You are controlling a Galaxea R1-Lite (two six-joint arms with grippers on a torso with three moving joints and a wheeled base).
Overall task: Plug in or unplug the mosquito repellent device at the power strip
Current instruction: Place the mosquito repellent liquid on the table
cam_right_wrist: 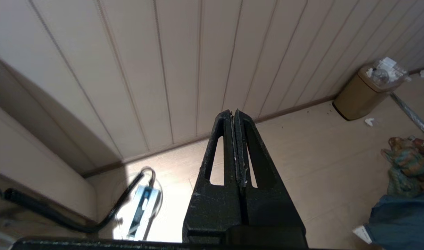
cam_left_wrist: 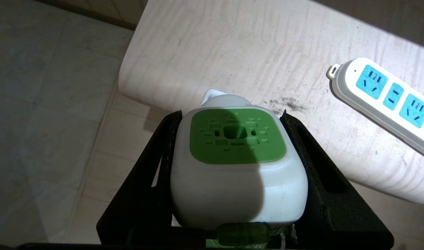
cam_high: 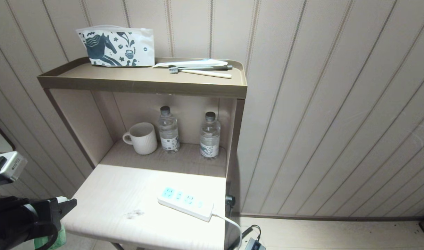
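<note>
Gripping the mosquito repellent device (cam_left_wrist: 232,166) between both black fingers, my left gripper (cam_left_wrist: 232,139) hangs just off the table's (cam_high: 121,194) edge at about eight o'clock in the head view. From there, the power strip (cam_high: 185,202) lies well apart on the tabletop toward three o'clock, its sockets bare. My right gripper (cam_right_wrist: 234,116) is pressed together, empty, over the floor.
</note>
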